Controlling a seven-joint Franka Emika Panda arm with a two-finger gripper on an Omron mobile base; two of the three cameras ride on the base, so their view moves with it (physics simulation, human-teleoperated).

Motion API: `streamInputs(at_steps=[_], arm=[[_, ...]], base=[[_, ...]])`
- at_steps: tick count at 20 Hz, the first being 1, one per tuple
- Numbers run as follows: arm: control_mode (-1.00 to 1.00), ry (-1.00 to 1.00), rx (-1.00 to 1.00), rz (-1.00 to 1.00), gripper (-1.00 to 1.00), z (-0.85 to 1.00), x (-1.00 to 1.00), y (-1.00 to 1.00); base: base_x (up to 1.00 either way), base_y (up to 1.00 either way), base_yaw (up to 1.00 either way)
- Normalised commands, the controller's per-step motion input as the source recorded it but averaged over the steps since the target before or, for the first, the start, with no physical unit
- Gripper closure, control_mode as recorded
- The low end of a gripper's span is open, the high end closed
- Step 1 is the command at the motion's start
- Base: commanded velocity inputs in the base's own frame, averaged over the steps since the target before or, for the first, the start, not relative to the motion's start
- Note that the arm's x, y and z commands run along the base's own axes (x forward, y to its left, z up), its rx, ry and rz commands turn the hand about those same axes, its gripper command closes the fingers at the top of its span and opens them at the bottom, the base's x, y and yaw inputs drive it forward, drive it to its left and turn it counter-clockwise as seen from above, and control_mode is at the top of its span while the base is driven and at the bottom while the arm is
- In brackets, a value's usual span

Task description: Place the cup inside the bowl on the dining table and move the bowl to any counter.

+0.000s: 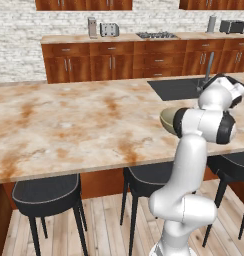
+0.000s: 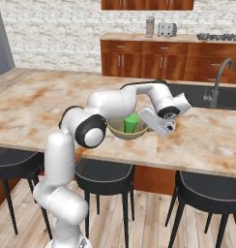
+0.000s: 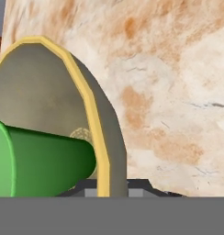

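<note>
Dining table (image 2: 37, 101): long island, beige-and-rust marbled top, inset black sink (image 1: 176, 88) with grey faucet (image 2: 217, 82); black stools (image 1: 46, 196) under its near edge.
Counter (image 1: 114, 37): marbled top on reddish-brown cabinets at the brick wall, carrying a toaster (image 1: 109, 29).
Bowl (image 2: 121, 130): olive-tan, yellow rim, near the table's front edge beside the sink.
Cup (image 2: 132, 123): bright green, inside the bowl.
Gripper (image 2: 164, 130): at the bowl's rim, fingers nearly together, clamped on the rim.

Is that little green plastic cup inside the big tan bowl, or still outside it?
Inside: the green plastic cup rises from within the tan bowl's yellowish rim.
</note>
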Motion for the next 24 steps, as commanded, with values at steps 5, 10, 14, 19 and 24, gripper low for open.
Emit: streamInputs(at_steps=[5,10,14,19,24], arm=[[-1.0,0.0,0.0,0.0,1.0,0.24,-0.26,0.0],[-1.0,0.0,0.0,0.0,1.0,0.26,-0.38,0.0],[-1.0,0.0,0.0,0.0,1.0,0.26,-0.47,0.0],[-1.0,0.0,-0.04,0.0,1.0,0.19,-0.48,0.0],[-1.0,0.0,-0.12,0.0,1.0,0.04,-0.34,0.09]], base=[[0.0,0.0,0.0],[0.0,0.0,0.0],[0.0,0.0,0.0],[0.0,0.0,0.0],[0.0,0.0,0.0]])
